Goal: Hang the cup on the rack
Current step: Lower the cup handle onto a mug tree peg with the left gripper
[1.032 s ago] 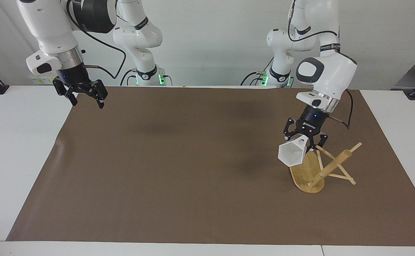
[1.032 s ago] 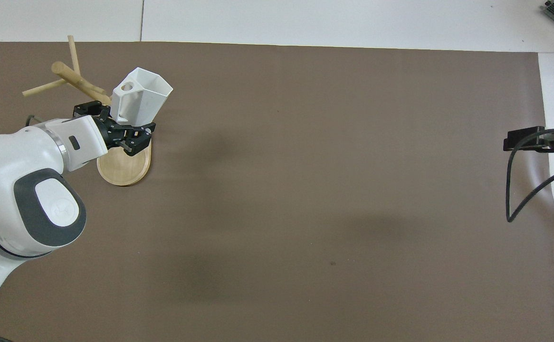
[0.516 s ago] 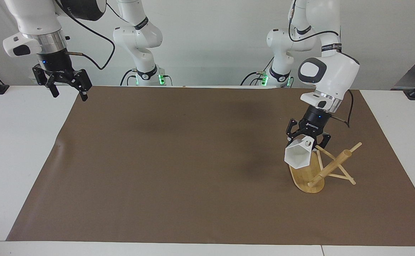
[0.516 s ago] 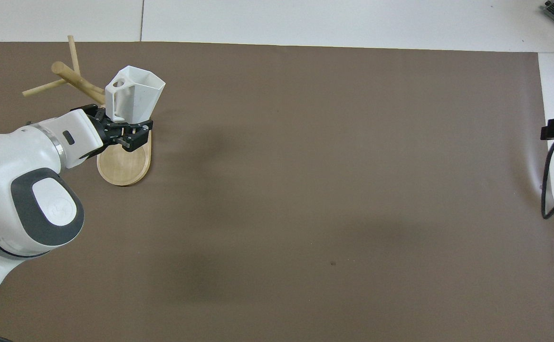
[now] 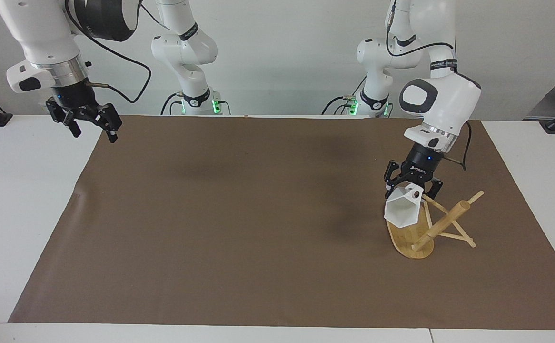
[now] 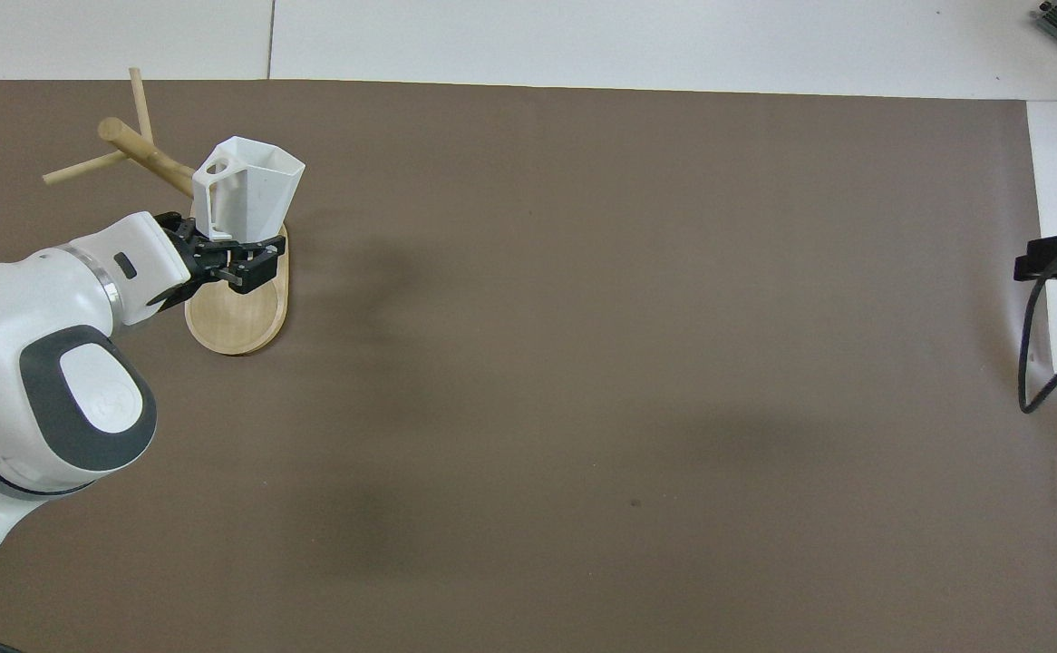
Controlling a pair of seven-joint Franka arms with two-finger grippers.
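While the cup [image 5: 402, 211] [image 6: 247, 192] is gripped by the left gripper [image 5: 413, 189] [image 6: 225, 258], it is held tilted in the air over the base of the rack [image 5: 430, 225] [image 6: 237, 313] — beside the rack's leaning post, its pierced handle toward a peg. The rack stands on the brown mat [image 5: 239, 214] at the left arm's end of the table. The right gripper [image 5: 91, 125] is seen with fingers spread, holding nothing, well apart from the rack — over the mat's edge at the right arm's end.

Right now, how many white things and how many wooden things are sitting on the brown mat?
White: 0, the cup is held over the rack by the left tool.
Wooden: 1, the rack.
Total: 1.
The right tool holds nothing.
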